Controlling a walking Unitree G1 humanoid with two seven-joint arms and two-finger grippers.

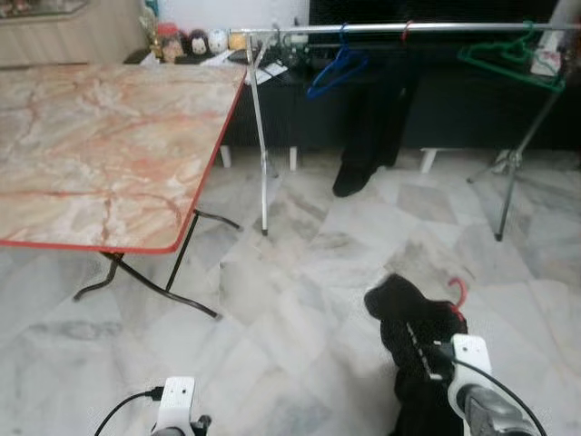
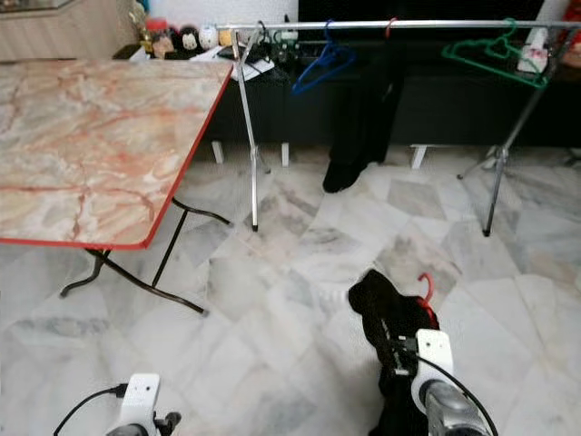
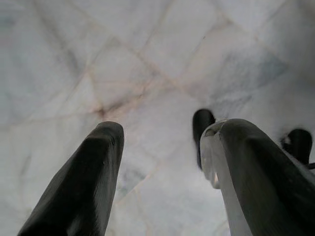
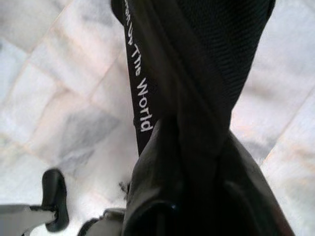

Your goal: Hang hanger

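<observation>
The right claw (image 4: 197, 162) is closed tight on a bundle of black garment (image 1: 413, 331), its two dark fingers pinching the cloth with no gap between them. The fabric is soft and bunched; a finer knitted weave shows on one fold, and a smooth black band printed with white letters runs along the garment past the fingers. A red hanger (image 1: 459, 292) sits inside this bundle, its thin curved hook poking out just above and beyond the right claw, held over the floor (image 1: 309, 272).

The left claw (image 3: 162, 162) hangs low with its fingers spread wide apart, gripping nothing, pointed down at pale marble tiles veined grey and pink.

Well ahead of the right claw stands a clothes rack (image 1: 408, 29), a shiny metal rail on slim metal legs. From it hang a blue hanger (image 1: 334, 73), a green hanger (image 1: 508, 59) and a long dark garment (image 1: 372, 127) reaching nearly to the floor. Ahead of the left claw is a folding counter (image 1: 100, 145) with a glossy pink-marbled top, a red edge and thin black bent legs.
</observation>
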